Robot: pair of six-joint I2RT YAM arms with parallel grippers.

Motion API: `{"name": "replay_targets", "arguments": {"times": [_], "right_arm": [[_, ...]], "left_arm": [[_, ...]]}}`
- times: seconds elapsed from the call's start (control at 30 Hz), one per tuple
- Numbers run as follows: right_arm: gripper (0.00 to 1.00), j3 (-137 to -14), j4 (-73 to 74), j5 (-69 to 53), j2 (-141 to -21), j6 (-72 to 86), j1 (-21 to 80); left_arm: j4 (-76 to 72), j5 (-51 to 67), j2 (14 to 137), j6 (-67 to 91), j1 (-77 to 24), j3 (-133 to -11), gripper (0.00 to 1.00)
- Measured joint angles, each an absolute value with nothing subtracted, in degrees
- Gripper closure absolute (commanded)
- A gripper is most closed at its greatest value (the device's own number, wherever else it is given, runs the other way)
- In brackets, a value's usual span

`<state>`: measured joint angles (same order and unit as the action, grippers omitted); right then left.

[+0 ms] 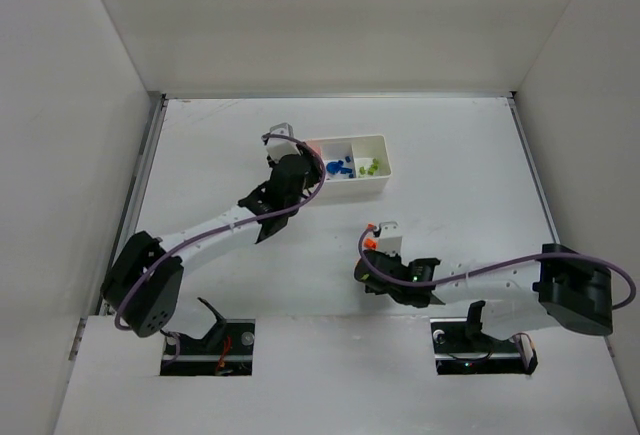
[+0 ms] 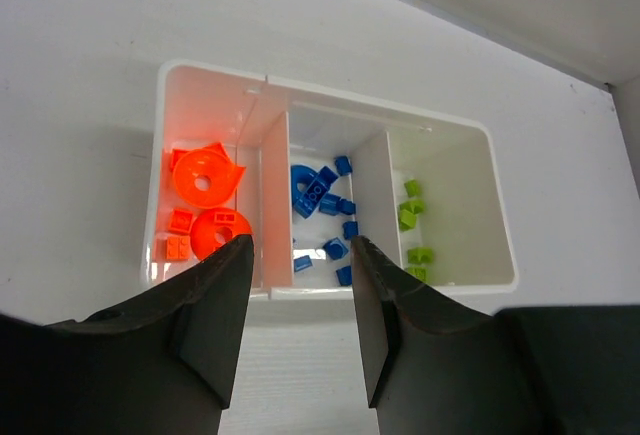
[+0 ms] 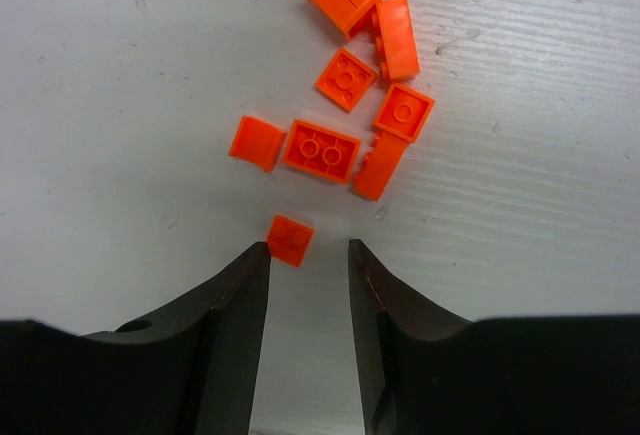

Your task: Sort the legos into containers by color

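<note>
- L pincer point(image 2: 300, 247) is open with nothing in it. It hangs over the near wall of the tray point(image 2: 465, 185), with the divider point(image 2: 275, 190) btwn the orange and blue compartments right under the gap.
- Risk: if I lower or swing it from here, a fingertip could clip that wall. The tray looks like light plastic, so I'd expect it to skid or tip.
- The tray sits toward the far edge of the counter point(image 3: 120, 105), roughly mid-width. Big orange pcs point(image 2: 205, 177) are in its left compartment, blue bricks point(image 2: 320, 195) in the middle and green bricks point(image 2: 410, 210) in the right. I see no mixed colours.
- R pincer point(image 3: 308, 247) is open and empty, low over the counter, right of centre and nearer the near edge.
- A small orange brick point(image 3: 290, 239) lies just by one fingertip point(image 3: 250, 265), not squarely btwn the jaws.
- Risk: closing now prob catches only a corner and flicks the brick away, or pinches air. I'd centre first.
- The other loose orange bricks point(image 3: 322, 150) lie just beyond it, several touching. Pushing fwd could scatter them or grab two at once.
- The bricks look flat and slick, so a shallow grip may pop one out mid-carry. The pile is well apart from the tray.
- Arm clash: L arm sits over the orange end, right where R must drop. I'd move L off first.
- A drop near the divider could bounce a brick into the blue compartment.
</note>
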<state>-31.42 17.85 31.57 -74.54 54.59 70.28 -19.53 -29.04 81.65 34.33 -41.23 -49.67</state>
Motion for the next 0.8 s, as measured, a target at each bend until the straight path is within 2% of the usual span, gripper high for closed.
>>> {"name": "replay_targets", "arguments": {"times": [0.27,0.53,0.8], "right_arm": [[0.6,-33.2,17.8,32.8,-76.6,55.0,71.7],[0.59,-33.5,19.0,35.2,-72.0,56.3,72.1],[0.61,-35.8,19.2,34.7,-78.3,57.5,72.5]], "left_arm": [[-19.8,-29.2,77.2,34.4,-42.5,-43.4,0.59],[-19.8,-29.1,74.8,34.7,-43.5,-41.9,0.59],[-20.0,-28.8,74.7,35.3,-43.8,-40.3,0.59]]}}
